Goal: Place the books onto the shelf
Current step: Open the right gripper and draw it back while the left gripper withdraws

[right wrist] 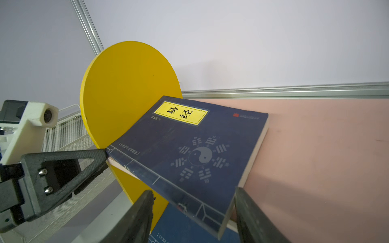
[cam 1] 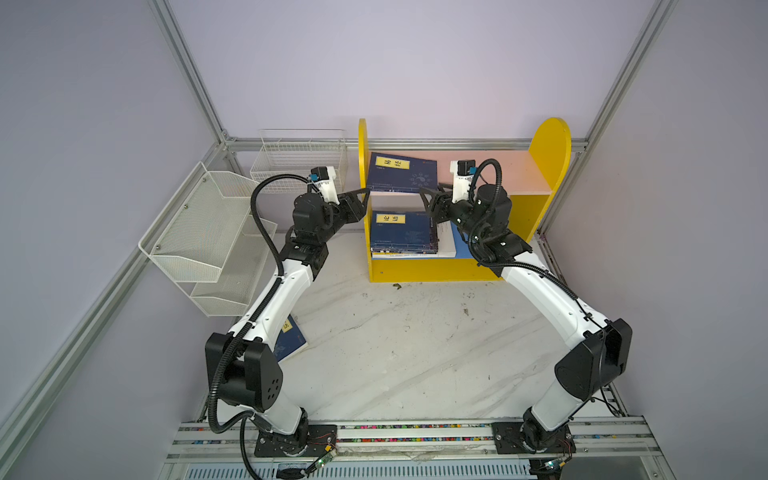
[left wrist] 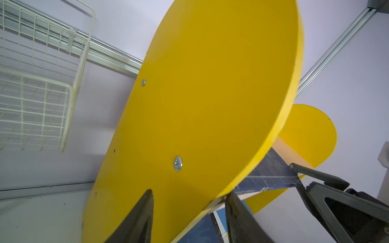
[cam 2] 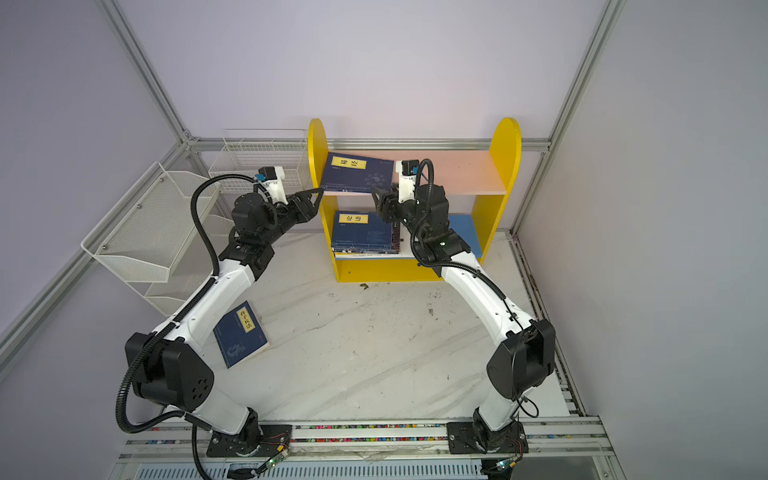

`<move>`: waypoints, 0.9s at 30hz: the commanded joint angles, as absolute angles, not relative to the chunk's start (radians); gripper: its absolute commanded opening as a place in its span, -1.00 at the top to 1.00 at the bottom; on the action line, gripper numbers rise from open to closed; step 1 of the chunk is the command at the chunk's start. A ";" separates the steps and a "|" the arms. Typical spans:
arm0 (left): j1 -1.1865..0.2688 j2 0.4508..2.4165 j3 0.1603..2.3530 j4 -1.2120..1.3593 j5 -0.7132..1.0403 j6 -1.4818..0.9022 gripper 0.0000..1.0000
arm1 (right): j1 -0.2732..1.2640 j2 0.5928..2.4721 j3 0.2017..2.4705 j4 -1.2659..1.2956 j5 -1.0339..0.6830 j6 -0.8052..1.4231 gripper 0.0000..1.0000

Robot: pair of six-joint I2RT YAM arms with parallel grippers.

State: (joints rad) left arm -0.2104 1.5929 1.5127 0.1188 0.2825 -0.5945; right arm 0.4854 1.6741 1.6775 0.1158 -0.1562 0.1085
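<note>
The yellow shelf (cam 1: pixel 548 153) (cam 2: pixel 505 145) stands at the back. A navy book (cam 1: pixel 401 174) (cam 2: pixel 357 174) (right wrist: pixel 189 147) lies skewed on its pink upper board (cam 1: pixel 511 170), one corner hanging over the front edge. A stack of books (cam 1: pixel 401 232) (cam 2: pixel 365 232) lies on the lower board. Another navy book (cam 2: pixel 241 332) (cam 1: pixel 291 336) lies on the table under my left arm. My right gripper (cam 1: pixel 424 195) (right wrist: pixel 193 190) is open, its fingers either side of the skewed book's near corner. My left gripper (cam 1: pixel 365 195) (left wrist: pixel 189 191) is open astride the left side panel (left wrist: pixel 210 84), one fingertip at the book's other front corner.
A white mesh tiered rack (cam 1: pixel 199 232) stands along the left wall. A white wire basket (cam 1: pixel 299 158) sits just left of the shelf, close behind my left wrist. Aluminium frame bars run along the walls. The marble table (cam 1: pixel 415 353) stretches out in front of the shelf.
</note>
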 commanded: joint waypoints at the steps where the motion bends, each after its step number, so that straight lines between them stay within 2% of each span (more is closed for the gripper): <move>1: -0.207 1.530 1.515 0.169 0.265 -0.615 -0.08 | 0.489 1.667 1.666 0.029 -0.137 0.059 -0.23; 14: -0.206 1.432 1.436 0.132 0.216 -0.608 -0.08 | 0.489 1.752 1.740 0.001 -0.085 0.017 0.23; 17: -0.204 1.371 1.405 0.107 0.183 -0.600 -0.13 | 0.488 1.746 1.731 0.005 -0.068 0.016 0.24; 20: -0.201 1.322 1.362 0.055 0.138 -0.598 -0.20 | 0.488 1.738 1.726 0.006 -0.062 0.016 0.21; 24: -0.200 1.239 1.267 -0.068 0.023 -0.627 -0.36 | 0.488 1.712 1.709 0.013 -0.056 0.025 -0.17; 27: -0.198 1.159 1.172 -0.198 -0.091 -0.666 -0.45 | 0.488 1.660 1.676 0.028 -0.071 0.060 -0.26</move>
